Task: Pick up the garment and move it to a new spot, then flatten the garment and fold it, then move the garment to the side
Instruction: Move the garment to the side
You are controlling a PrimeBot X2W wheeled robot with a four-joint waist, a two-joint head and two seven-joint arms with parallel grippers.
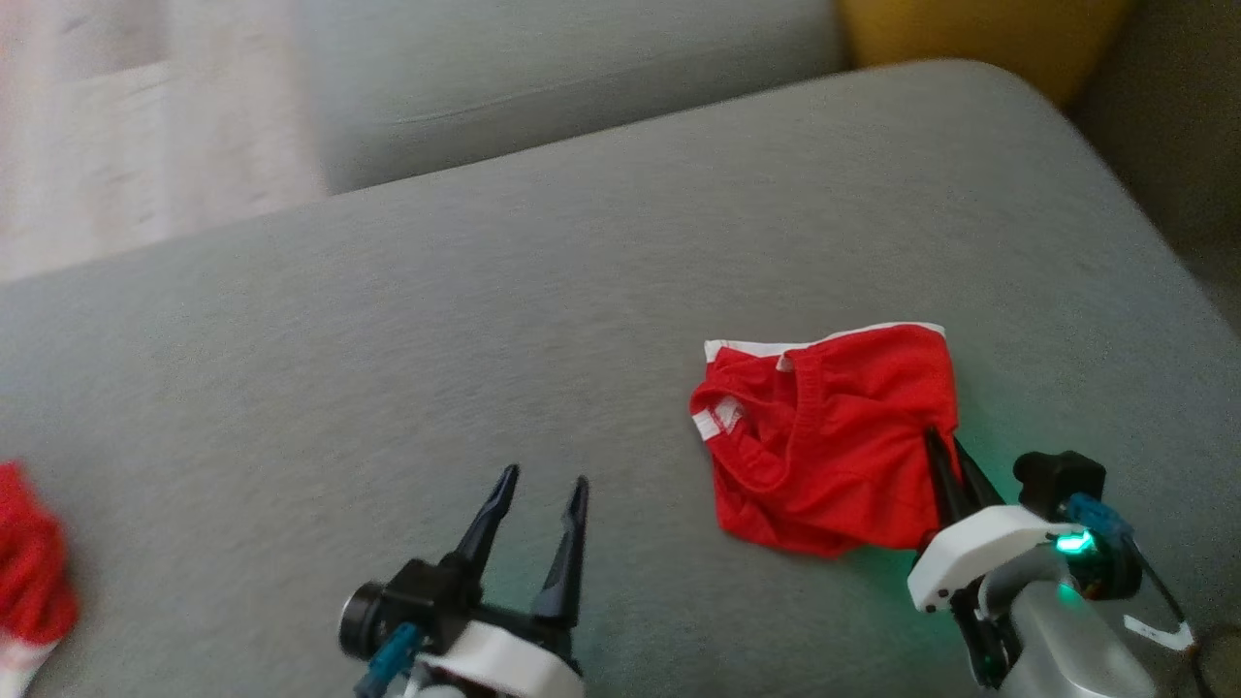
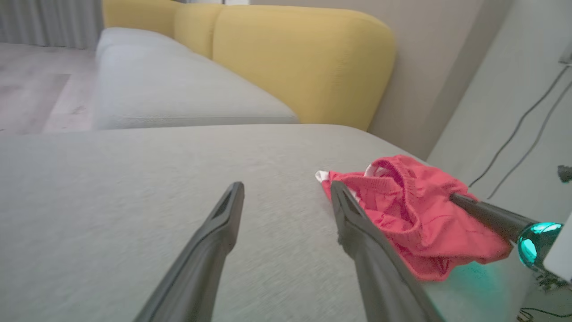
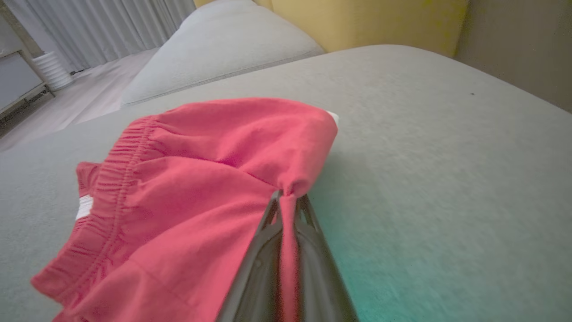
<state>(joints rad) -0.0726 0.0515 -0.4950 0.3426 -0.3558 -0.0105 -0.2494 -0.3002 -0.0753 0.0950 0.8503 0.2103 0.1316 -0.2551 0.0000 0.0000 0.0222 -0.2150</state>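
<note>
The garment (image 1: 824,436) is a pair of red shorts with white trim, lying crumpled on the grey cushion (image 1: 485,320) right of centre. My right gripper (image 1: 938,441) is shut on a pinch of cloth at the garment's right edge. The right wrist view shows the red fabric (image 3: 201,192) bunched between the two closed fingers (image 3: 268,232). My left gripper (image 1: 543,485) stands open above bare cushion to the left of the garment, nothing between its fingers. In the left wrist view the garment (image 2: 411,214) lies just beyond the right finger (image 2: 357,223).
Another red and white cloth (image 1: 29,572) lies at the cushion's left edge. A second grey seat cushion (image 1: 543,87) sits behind, with yellow backrests (image 2: 304,62). Cables hang on the wall (image 2: 518,129) to the right. The cushion's right edge (image 1: 1163,271) curves down near the garment.
</note>
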